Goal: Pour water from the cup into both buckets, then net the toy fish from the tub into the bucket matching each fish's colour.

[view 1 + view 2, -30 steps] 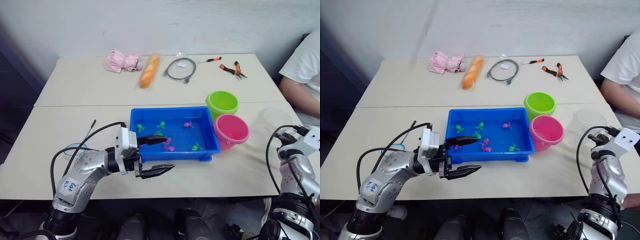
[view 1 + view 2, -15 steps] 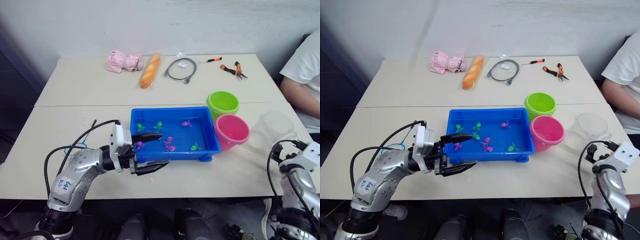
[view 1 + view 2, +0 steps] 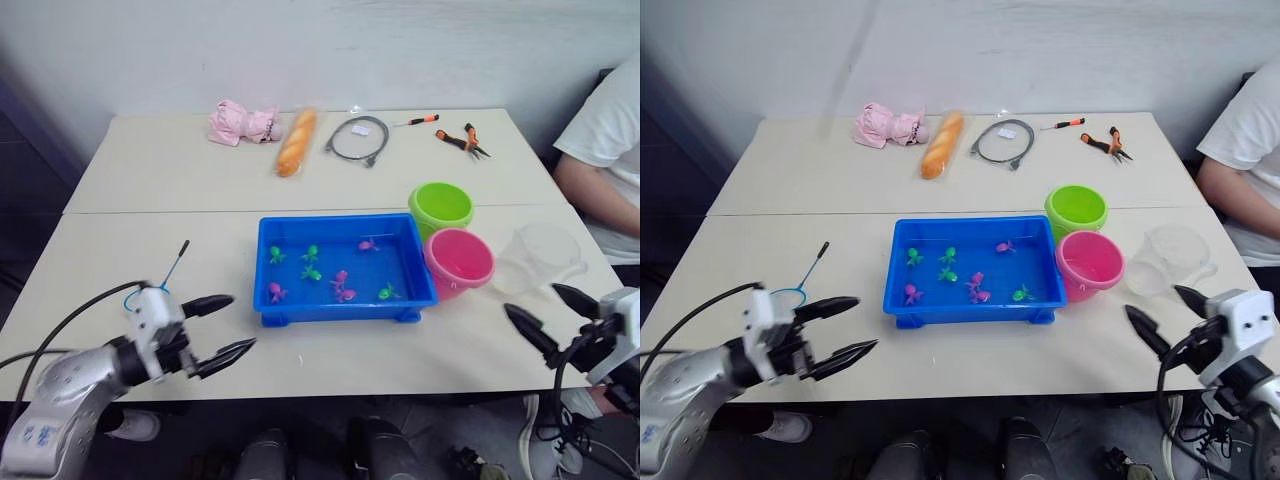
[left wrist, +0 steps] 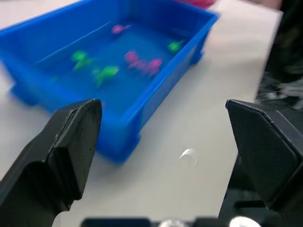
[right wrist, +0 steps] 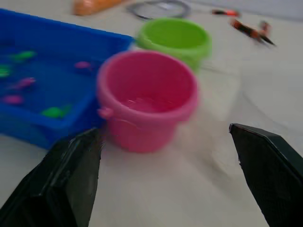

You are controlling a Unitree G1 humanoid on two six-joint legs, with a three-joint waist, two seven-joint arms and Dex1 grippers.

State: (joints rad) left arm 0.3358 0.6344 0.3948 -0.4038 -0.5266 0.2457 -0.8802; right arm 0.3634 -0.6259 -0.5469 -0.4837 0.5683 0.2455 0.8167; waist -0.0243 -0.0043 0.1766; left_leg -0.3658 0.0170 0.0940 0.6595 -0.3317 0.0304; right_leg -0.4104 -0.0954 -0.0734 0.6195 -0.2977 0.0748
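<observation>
Tub — left tool withdrawn, empty.

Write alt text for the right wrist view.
A pink bucket stands on the table between the open right gripper's black fingers. A lime green bucket stands behind it, and a blue tub holding small pink and green toy fish sits beside them.

The left arm is wearing a silver-grey rounded shell with a small white label bearing blue markings, and a black cable is looping along it. A white block is sitting at each wrist. Each tool, left tool and right tool, is showing two glossy black tapering fingers. Black cables are curling under the right wrist block.
</observation>
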